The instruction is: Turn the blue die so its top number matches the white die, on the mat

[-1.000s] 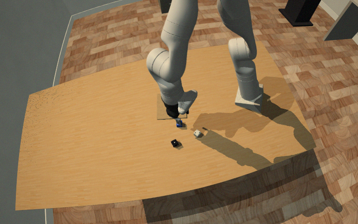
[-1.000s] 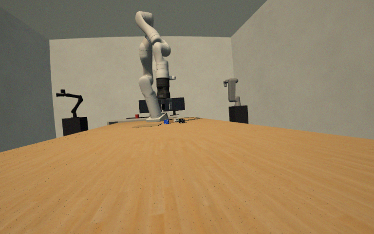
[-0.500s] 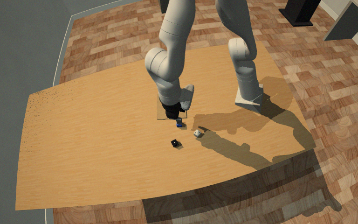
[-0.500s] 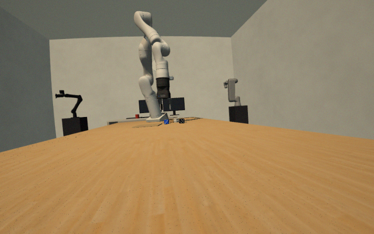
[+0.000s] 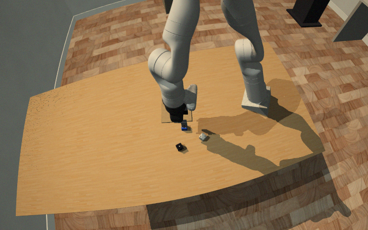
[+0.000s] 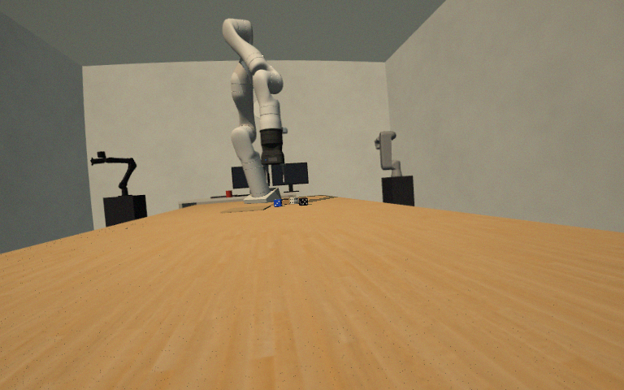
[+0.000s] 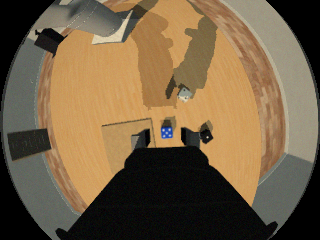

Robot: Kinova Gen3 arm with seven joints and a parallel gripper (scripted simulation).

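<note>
The blue die (image 5: 184, 127) (image 6: 277, 202) (image 7: 167, 132) sits on the table (image 5: 108, 151) (image 6: 285, 294) (image 7: 80, 95), just beside the mat (image 5: 166, 118) (image 6: 246, 208) (image 7: 117, 142) rather than on it. In the wrist view its upper face appears to carry five pips. It looks like a small, rigid cube, probably light, with smooth faces that could slip if pinched near an edge or corner. Nothing about it suggests fragility. The best hold would be square across two opposite upright faces, at mid-height, with the pads flat against them; a skewed pinch might twist it or let it roll about the pads as it is turned.

The gripper (image 5: 184, 121) (image 6: 275, 175) (image 7: 165, 134) is wide open above the die and holds nothing. In the wrist view the die shows between the fingers, one toward the mat side and one toward the black die (image 5: 179, 146) (image 6: 303, 201) (image 7: 205, 135). That die lies apart on the table, and the descending finger should be kept off it.

The white die (image 5: 202, 136) (image 6: 293, 201) (image 7: 184, 93), also apart on the table, sets the number to match; its top count is too small to read surely. The turn and the placing on the mat remain to be done. The mat looks thin, so a low finger could catch its edge and drag it.

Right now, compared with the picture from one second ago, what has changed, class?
The end effector has turned about its upright axis, apparently counterclockwise from above. Nothing was grasped or released; it is open. The blue die, white die, black die and mat stayed put.
</note>
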